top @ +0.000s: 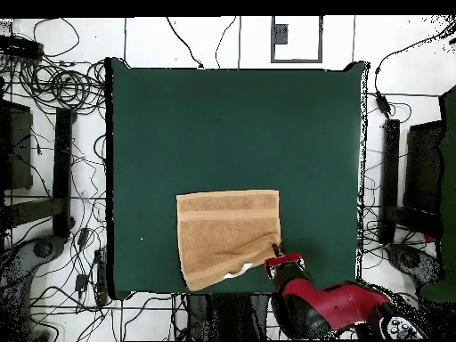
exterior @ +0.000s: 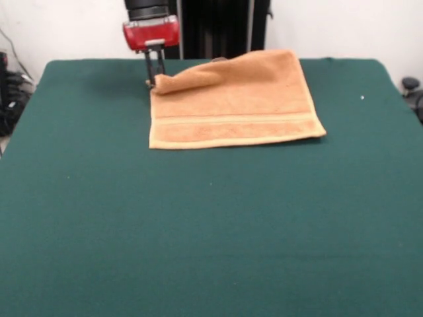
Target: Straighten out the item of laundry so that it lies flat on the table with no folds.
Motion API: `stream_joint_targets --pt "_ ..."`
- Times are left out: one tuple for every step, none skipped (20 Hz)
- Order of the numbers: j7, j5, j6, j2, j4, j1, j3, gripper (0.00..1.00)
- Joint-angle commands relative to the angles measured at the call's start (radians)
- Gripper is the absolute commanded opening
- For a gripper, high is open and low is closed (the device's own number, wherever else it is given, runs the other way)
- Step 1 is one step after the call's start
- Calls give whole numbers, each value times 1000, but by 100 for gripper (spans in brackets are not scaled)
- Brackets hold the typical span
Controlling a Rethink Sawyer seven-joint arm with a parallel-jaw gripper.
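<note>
Front view: pincer (exterior: 156, 80) nips the towel (exterior: 232, 105) at its curled corner (soft, limp terry), so drag it gently outward.

A white wall (exterior: 344, 26) stands at the 12 o'clock side in the front view. From above, the floor (top: 205, 40) is white with dark lines. Black cables (top: 53, 85) lie in loops at 9 o'clock. Dark stands (top: 62, 169) sit at 9 and 3 o'clock.

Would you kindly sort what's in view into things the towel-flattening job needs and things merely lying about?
Job: orange-tan towel, one corner folded over; green table; claw at that folded corner.

Lying about: cables on the floor; black stands beside the table.
</note>
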Motion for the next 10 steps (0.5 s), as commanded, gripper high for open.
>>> stream_joint_targets --pt "106 11 26 27 -125 -26 47 0" --pt "108 14 36 26 -122 -34 54 0" --pt "113 12 70 24 -113 -56 80 0" --pt "100 14 183 27 -84 -138 175 0" --pt "90 15 203 31 -80 -157 193 0" --pt "69 26 245 36 -72 -190 230 0" --pt "54 33 268 43 -67 -214 254 0" --pt "39 39 290 49 -62 -237 278 0" --pt "26 45 305 53 -61 -249 291 0" --pt "16 49 316 57 -59 -259 302 0"
